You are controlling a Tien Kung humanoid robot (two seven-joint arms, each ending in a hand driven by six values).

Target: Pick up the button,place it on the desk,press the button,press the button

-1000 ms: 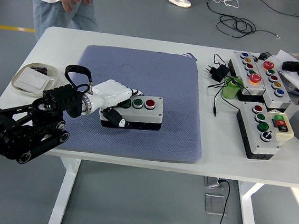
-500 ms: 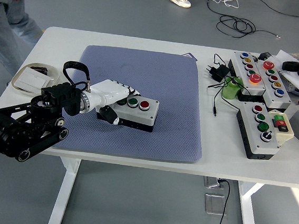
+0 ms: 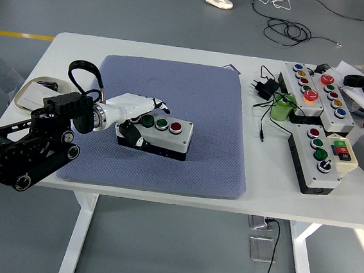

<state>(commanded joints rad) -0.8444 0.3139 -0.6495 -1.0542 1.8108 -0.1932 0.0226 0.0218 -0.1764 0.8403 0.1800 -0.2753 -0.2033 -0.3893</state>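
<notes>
Robotics lab, white table (image 3: pixel 163 193), spare button panels (image 3: pixel 315 90), cables on grey floor (image 3: pixel 286 27)

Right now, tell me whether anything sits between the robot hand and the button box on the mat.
Nothing visible does. The left robot hand already lies against the left end of the button box, which rests on the blue mat.

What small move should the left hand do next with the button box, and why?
Probably let go of the button box and lift a little. The box seems to lie flat on the blue mat, while the left hand grips its left end, covering part of the top, so no finger is free for pressing.
</notes>
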